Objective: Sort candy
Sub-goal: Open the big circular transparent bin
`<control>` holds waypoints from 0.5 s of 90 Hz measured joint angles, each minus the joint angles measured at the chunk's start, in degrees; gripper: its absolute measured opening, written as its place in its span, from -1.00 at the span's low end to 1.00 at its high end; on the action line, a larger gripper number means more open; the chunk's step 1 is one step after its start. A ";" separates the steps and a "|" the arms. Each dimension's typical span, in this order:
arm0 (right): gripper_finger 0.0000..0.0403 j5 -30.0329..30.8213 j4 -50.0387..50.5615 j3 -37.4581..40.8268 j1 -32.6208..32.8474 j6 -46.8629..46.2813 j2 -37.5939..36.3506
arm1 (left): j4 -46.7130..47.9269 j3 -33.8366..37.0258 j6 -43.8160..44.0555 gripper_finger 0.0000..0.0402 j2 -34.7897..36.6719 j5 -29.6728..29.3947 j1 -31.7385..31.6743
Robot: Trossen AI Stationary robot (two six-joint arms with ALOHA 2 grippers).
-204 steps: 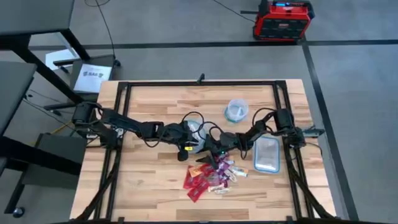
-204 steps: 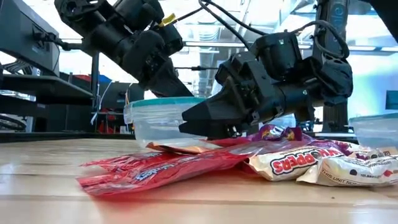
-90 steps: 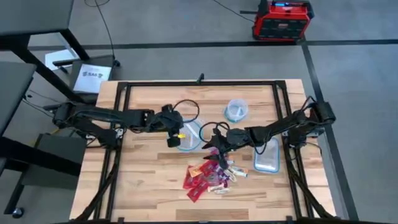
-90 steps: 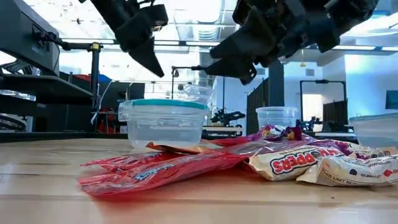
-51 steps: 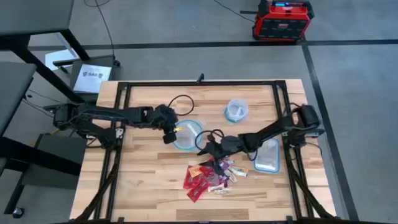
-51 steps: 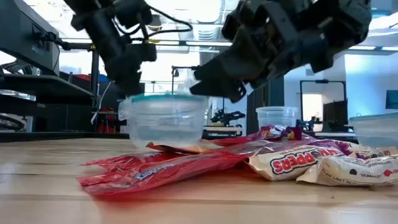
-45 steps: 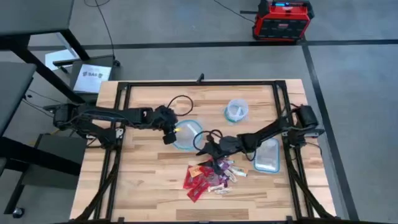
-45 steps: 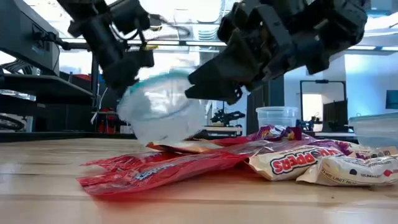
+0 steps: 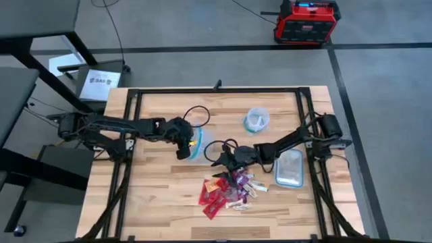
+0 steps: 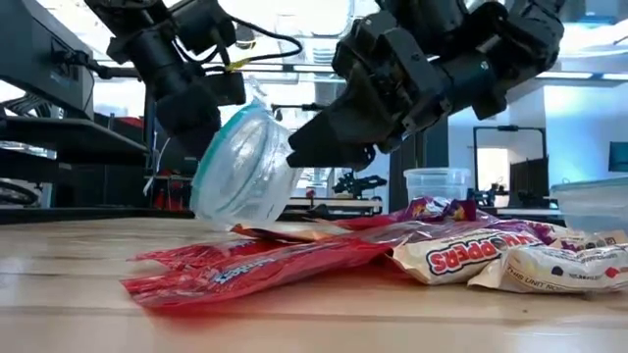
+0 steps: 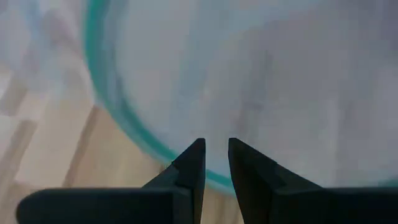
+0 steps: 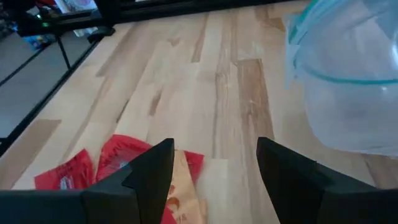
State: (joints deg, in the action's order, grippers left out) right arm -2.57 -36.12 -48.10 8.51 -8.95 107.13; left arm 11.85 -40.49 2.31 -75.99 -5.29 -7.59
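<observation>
The candy is lying heaped on the wooden table, near its front middle, with a red case on the grey floor beyond. The left gripper, fingers pressed on the rim, is tipping a clear bowl that was standing upright moments ago. The right gripper, fingers spread, is hanging just above the heap, having reached farther left than before.

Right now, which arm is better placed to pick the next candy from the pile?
Right. Its open hand hangs just beside the candy, while the left hand is at the tipped bowl.
</observation>
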 joint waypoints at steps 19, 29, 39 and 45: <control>0.06 0.07 0.35 0.00 -0.47 0.00 0.00 | 0.46 -0.01 -0.52 -0.72 0.00 0.56 1.21; 0.06 0.07 0.34 0.01 -0.61 -0.02 0.00 | 0.71 -0.02 -0.29 -0.72 0.00 0.53 1.72; 0.06 0.07 0.81 0.00 -0.74 -0.02 0.00 | 0.75 -0.02 -0.22 -0.72 0.00 0.53 2.05; 0.06 0.07 1.11 0.02 -0.74 -0.02 0.00 | 0.71 -0.02 -0.13 -0.72 0.00 0.47 2.30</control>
State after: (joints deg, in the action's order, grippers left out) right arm -2.50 -35.00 -48.07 7.77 -8.97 107.13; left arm 12.56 -40.51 2.17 -75.99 -4.82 -5.29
